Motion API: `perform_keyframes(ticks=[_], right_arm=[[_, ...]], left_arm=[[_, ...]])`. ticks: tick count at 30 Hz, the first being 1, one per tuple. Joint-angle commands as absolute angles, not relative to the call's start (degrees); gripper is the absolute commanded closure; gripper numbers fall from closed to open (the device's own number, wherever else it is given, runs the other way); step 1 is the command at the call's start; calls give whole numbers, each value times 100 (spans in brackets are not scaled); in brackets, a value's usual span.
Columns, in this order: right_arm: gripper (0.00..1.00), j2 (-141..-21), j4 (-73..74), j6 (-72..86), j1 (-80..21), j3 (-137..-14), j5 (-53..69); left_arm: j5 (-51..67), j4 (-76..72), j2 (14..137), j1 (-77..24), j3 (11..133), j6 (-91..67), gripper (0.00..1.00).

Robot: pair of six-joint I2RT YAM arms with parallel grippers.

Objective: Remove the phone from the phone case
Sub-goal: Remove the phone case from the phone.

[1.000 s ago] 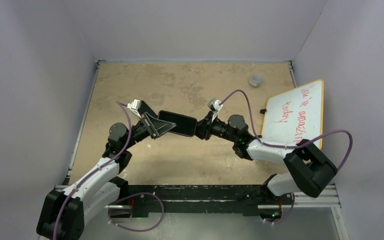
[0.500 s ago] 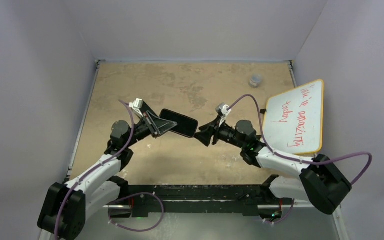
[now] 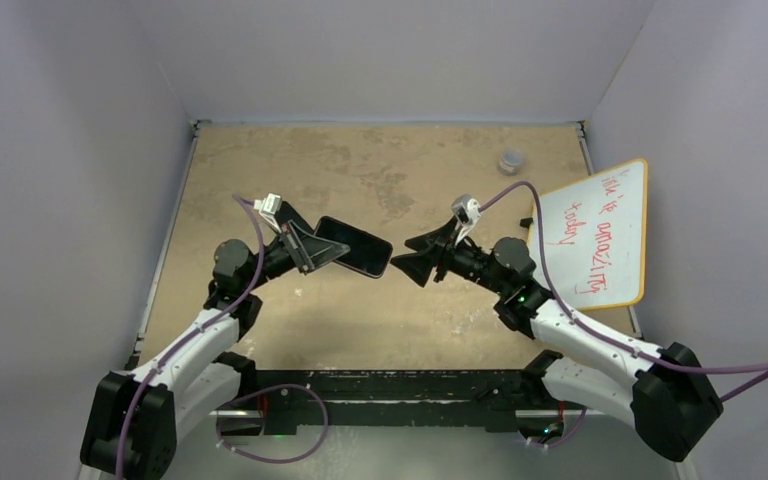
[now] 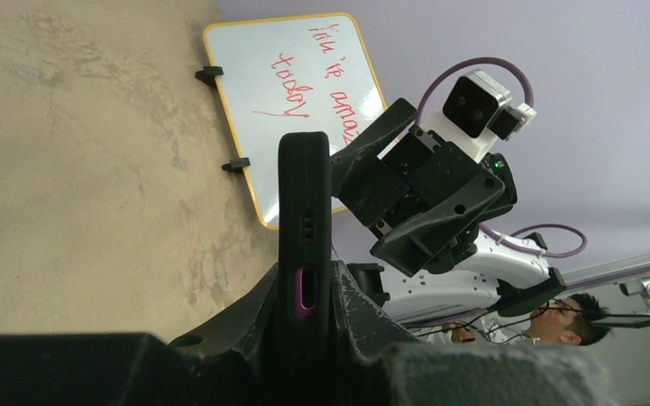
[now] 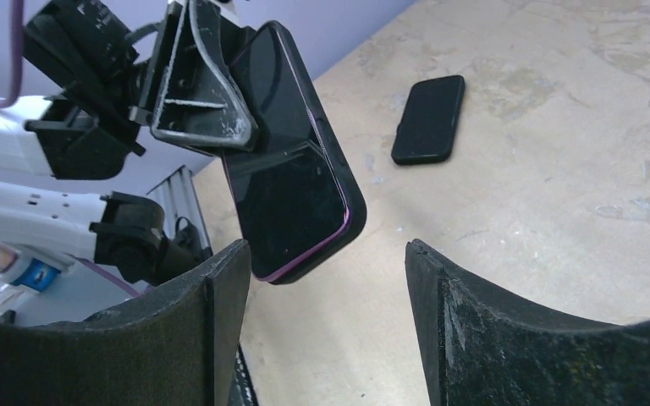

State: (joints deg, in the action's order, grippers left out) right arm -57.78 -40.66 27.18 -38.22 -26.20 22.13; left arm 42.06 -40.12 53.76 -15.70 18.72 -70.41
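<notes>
The phone in its black case (image 3: 356, 246), with a purple rim showing, is held above the table. My left gripper (image 3: 322, 250) is shut on its left end. In the left wrist view the case (image 4: 305, 194) stands edge-on between my fingers (image 4: 351, 309). My right gripper (image 3: 406, 256) is open and empty, a short gap to the right of the phone's free end. In the right wrist view the phone (image 5: 292, 182) hangs just beyond my open fingertips (image 5: 228, 279), untouched.
A whiteboard (image 3: 595, 235) with red writing lies at the table's right edge. A small clear jar (image 3: 511, 159) stands at the back right. A flat black phone-shaped thing (image 5: 427, 118) shows on the table beyond the held phone; I cannot tell what it is.
My right gripper was at the phone's right end. It has pulled back to the right and now stands open and apart from it. The left gripper holds the phone almost in place.
</notes>
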Motion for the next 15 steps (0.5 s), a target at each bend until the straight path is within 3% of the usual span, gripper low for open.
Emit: perform_keyframes(ticks=[1,8,15], right_arm=[[32,-5875,-4424,3152,-3807,-2928,2500],[37,-6199,-4465,2807,-3806,-2946,3789],[42,-6622,-4738,2516,-3810,-3009,4129]], left_arm=[[4468,-5016,5340,-1511,1816,-7384,100],[4581,-5365,5329,-1433,1863,-7695,100],[4667,-5346,5299,-1433,1931,-7740,100]])
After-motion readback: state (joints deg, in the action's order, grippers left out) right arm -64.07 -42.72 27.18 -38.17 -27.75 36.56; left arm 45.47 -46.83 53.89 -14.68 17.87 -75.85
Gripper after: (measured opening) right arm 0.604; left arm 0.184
